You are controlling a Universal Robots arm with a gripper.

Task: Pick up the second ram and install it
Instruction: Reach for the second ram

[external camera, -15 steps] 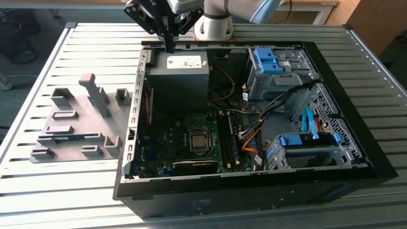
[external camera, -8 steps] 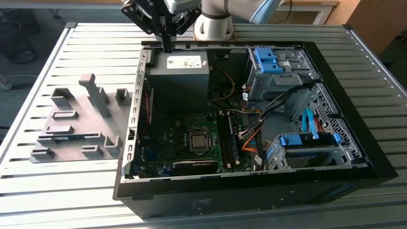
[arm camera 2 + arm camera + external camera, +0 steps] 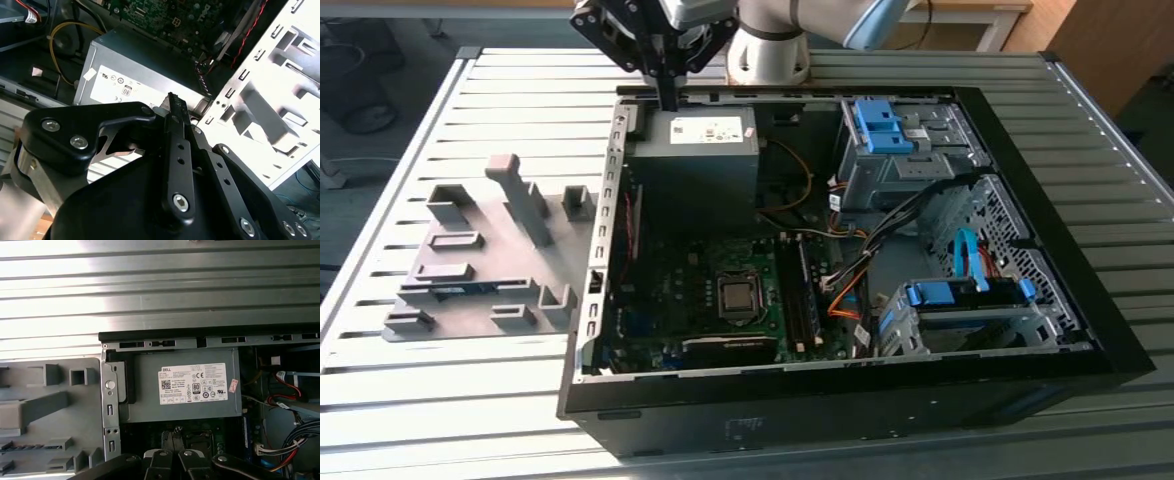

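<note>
Aloft, jaws together over power supply (image 3: pixel 694 135), ram (image 3: pixel 460 290) (exterior view) racked

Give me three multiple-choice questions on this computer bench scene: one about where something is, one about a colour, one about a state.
1. The gripper hangs over:
A the power supply
B the processor socket
C the bare table

2. The drive-bay latches are:
A red
B blue
C yellow

3. The second ram is:
A held in the gripper
B lying in the grey fixture
C seated on the motherboard

Answers:
1. A, its tip points down at the labelled grey box.
2. B, both sets show bright blue.
3. B, the teal stick sits in a fixture slot beside the case.
</note>
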